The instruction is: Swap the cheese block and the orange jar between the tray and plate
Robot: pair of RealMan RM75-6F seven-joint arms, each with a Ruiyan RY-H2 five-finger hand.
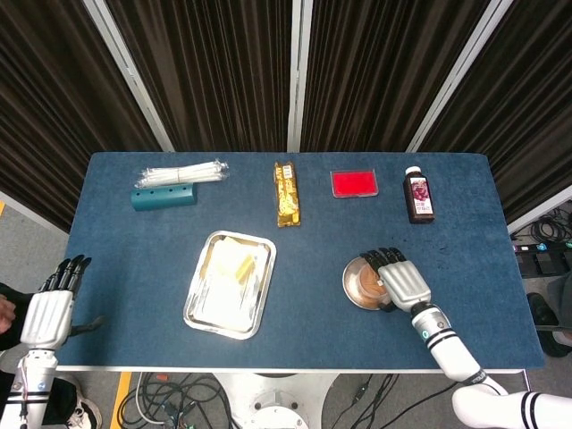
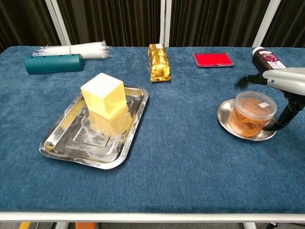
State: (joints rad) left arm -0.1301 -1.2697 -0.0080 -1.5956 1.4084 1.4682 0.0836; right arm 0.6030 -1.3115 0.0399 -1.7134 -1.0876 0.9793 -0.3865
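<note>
Left hand (image 1: 49, 308) hung off the near-left edge of the blue tabletop (image 1: 134, 259), fingers straight and apart, holding nothing; seen in the head view only.

Teal holder (image 2: 53, 63) lay at the far left, with a bundle of clear plastic straws (image 2: 71, 48) just behind it.

Steel tray (image 2: 62, 143) sat left of centre, carrying the cheese block (image 2: 104, 95) toward its far end. Block stood upright, reflected in the tray floor.

Gold foil packet (image 2: 159, 62) lay lengthwise at far centre. Red flat case (image 2: 213, 59) lay to its right, apart from it.

Round steel plate (image 2: 224, 114) sat at the near right. Orange jar (image 2: 251, 114) stood upright on the plate, clear lid on, a small white label on top.

Right hand (image 1: 399, 280) was positioned over the jar's right side in the head view. In the chest view, fingers (image 2: 289, 114) were spread around the jar and loosened, with a gap visible between fingertips and jar wall; nothing held. Fingers reached behind the jar, thumb down at the plate's right rim.

Dark bottle (image 2: 269, 60) with a white cap lay at the far right, behind the right hand.
</note>
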